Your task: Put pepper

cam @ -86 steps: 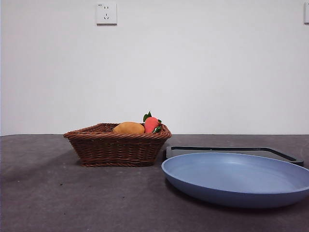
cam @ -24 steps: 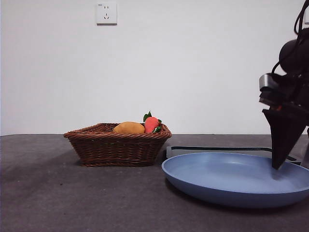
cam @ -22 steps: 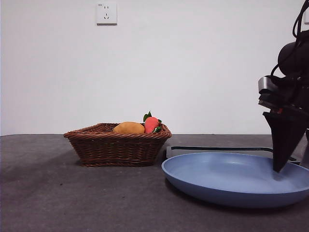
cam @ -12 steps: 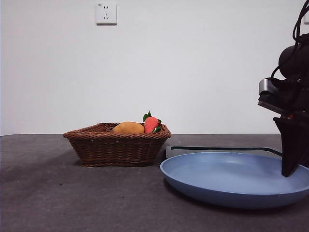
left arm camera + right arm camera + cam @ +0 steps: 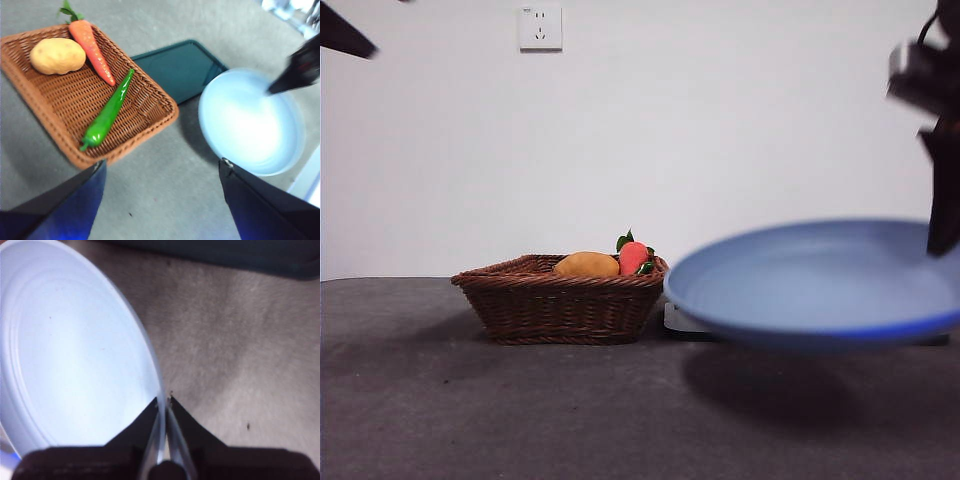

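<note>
Above the table, the right end effector (image 5: 164, 402) pinches the blue plate's (image 5: 800, 275) rim; the left end effector (image 5: 160, 172) is spread.

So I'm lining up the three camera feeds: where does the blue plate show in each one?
Front view: the blue plate is lifted off the table, its right edge pinched by the right gripper.
Left wrist view: the plate is held up to the right of the wicker basket.
Right wrist view: the plate's rim sits between the shut jaws.
Shared landmark: the dark tray.
</note>
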